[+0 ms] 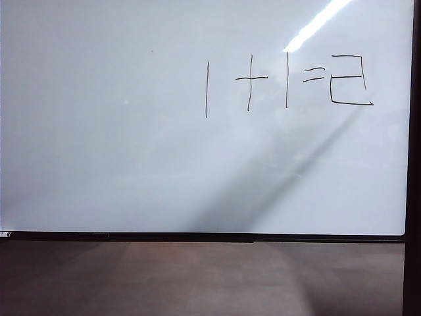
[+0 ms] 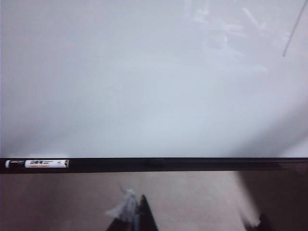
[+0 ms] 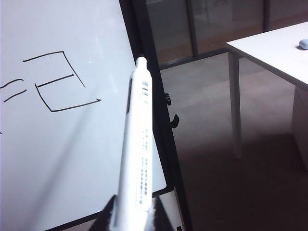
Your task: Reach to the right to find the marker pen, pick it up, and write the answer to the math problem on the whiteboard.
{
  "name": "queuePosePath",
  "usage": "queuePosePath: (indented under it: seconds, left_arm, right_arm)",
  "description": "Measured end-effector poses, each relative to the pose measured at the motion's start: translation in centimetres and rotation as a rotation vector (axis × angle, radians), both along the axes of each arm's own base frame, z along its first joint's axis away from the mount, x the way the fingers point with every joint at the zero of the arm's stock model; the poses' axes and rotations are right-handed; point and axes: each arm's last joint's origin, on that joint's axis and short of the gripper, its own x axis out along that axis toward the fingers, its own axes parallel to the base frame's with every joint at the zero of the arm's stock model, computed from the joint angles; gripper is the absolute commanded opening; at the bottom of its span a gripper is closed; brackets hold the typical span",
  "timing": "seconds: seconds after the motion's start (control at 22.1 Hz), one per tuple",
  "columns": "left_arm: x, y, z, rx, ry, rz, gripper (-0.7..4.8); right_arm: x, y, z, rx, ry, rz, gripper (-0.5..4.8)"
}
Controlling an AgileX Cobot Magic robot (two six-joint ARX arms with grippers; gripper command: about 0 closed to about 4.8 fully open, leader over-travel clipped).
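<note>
Both my hands sit off the whiteboard [image 1: 131, 164]: right hand [image 3: 130, 211] pinching the marker pen [image 3: 137, 144] near the answer [image 3: 60, 82], left hand [image 2: 192, 224] empty.

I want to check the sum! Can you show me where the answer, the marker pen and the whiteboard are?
answer [image 1: 350, 80], exterior view, middle stroke of the boxy two.
marker pen [image 3: 138, 144], right wrist view, mid-barrel, printed side.
whiteboard [image 1: 99, 131], exterior view, bare white surface.

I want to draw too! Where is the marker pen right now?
The marker pen is clamped in the right gripper, seen in the right wrist view, off the whiteboard near its right edge, below the answer.
</note>
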Motion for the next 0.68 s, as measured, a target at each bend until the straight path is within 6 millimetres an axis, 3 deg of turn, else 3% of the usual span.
queuePosePath:
  seconds: [0.68]
  left_arm:
    - [0.00,-0.04,-0.03,0.001,0.003,-0.011,-0.05]
  right_arm:
    - [-0.01,0.00,0.00,0.000,0.000,0.000,-0.06]
